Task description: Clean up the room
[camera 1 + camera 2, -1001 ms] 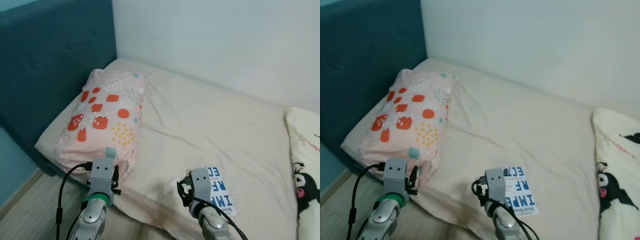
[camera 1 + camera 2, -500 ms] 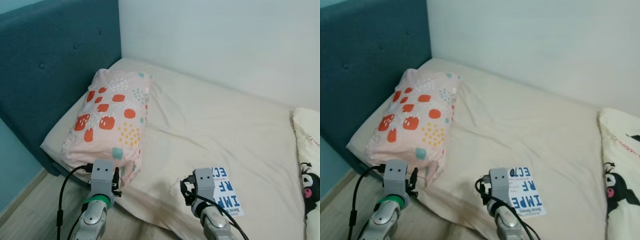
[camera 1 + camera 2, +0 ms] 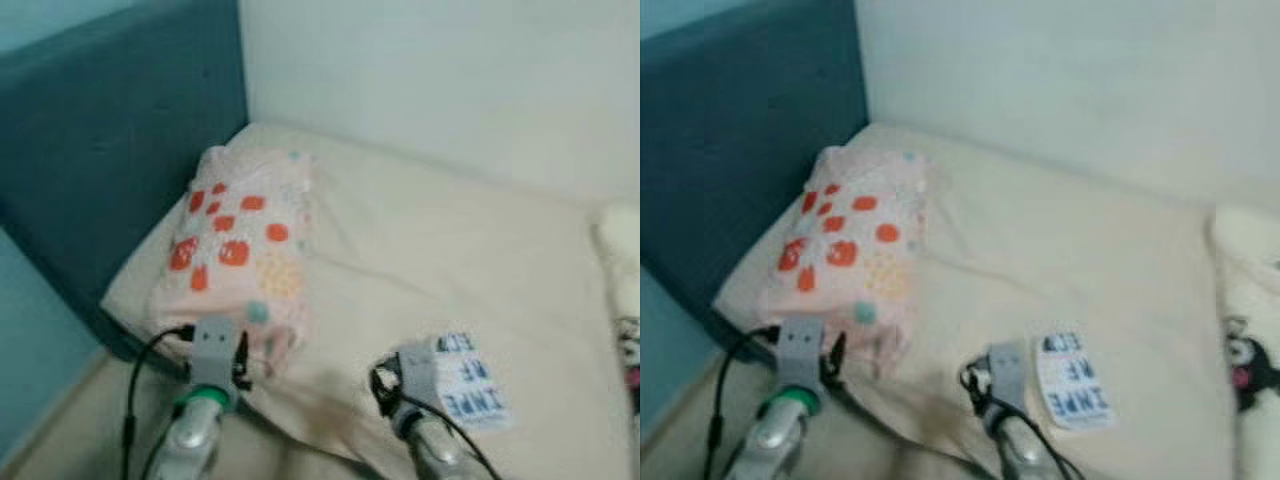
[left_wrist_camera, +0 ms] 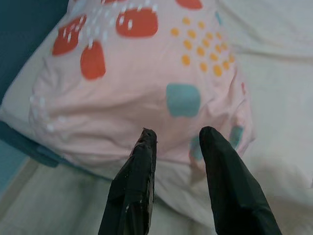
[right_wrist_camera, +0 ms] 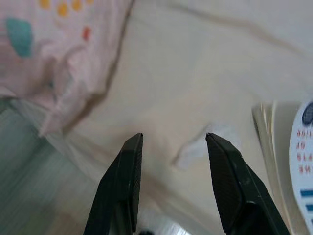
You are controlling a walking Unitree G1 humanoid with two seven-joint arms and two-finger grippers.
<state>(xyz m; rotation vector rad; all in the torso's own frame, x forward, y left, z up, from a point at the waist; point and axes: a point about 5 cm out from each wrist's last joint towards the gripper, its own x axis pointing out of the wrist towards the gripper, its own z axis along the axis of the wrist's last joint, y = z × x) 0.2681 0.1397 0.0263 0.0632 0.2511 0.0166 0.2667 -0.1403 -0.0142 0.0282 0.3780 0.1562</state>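
Cream sheets cover a bed [image 3: 440, 250] pushed into a corner between a white wall [image 3: 430, 70] and a teal padded headboard [image 3: 110, 150]. On the sheet near the bed's front edge lies a white book with blue lettering [image 3: 465, 392], just beside the right gripper [image 5: 173, 144]; its print is too blurred to read. That gripper hovers low over the sheet with its two black fingers spread apart and nothing between them. A pink pillow with red, yellow and teal spots [image 3: 240, 245] rests against the headboard. The left gripper [image 4: 177, 137] hangs just off the pillow's near corner, fingers parted and empty. At the far right edge sits what seems to be a cream blanket with a black cartoon figure [image 3: 1245, 340].
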